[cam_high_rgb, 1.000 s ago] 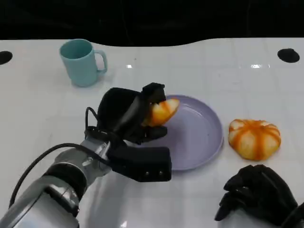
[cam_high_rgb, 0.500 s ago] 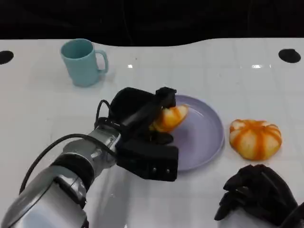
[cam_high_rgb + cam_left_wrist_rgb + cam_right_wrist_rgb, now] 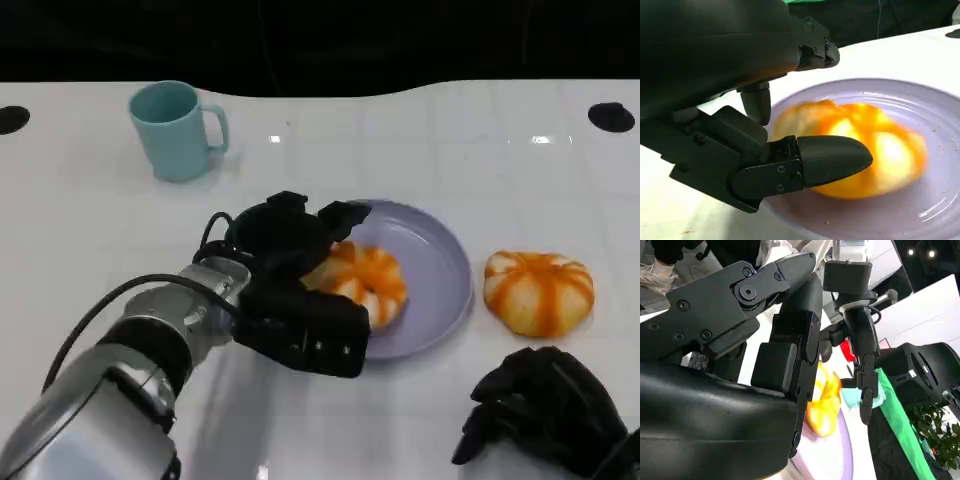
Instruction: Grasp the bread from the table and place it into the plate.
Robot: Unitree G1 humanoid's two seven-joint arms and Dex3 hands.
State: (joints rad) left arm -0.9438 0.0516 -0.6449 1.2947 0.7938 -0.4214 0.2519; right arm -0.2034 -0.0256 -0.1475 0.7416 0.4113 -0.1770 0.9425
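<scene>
Room: my left robot hand [image 3: 290, 240] sits at the left rim of the round lilac plate [image 3: 440, 262]; open white desk [image 3: 420, 150] lies beyond.
Bread: the orange-and-white striped bread roll [image 3: 362, 280] lies in the plate.
Hidden: the roll is blurred in the wrist view.
Left robot hand: fingers [image 3: 832, 159] spread around the roll; whether they touch it, I cannot tell.
Right robot hand [image 3: 540, 405]: curled, holding nothing, near a second striped roll [image 3: 538, 290].
Edge: teal mug [image 3: 176, 130] well apart.

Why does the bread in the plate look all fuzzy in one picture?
In the left wrist view the bread is smeared with blur, while the left hand and plate look sharp. In the head view the same bread looks fairly clear, and small glare spots shine on the table.
</scene>
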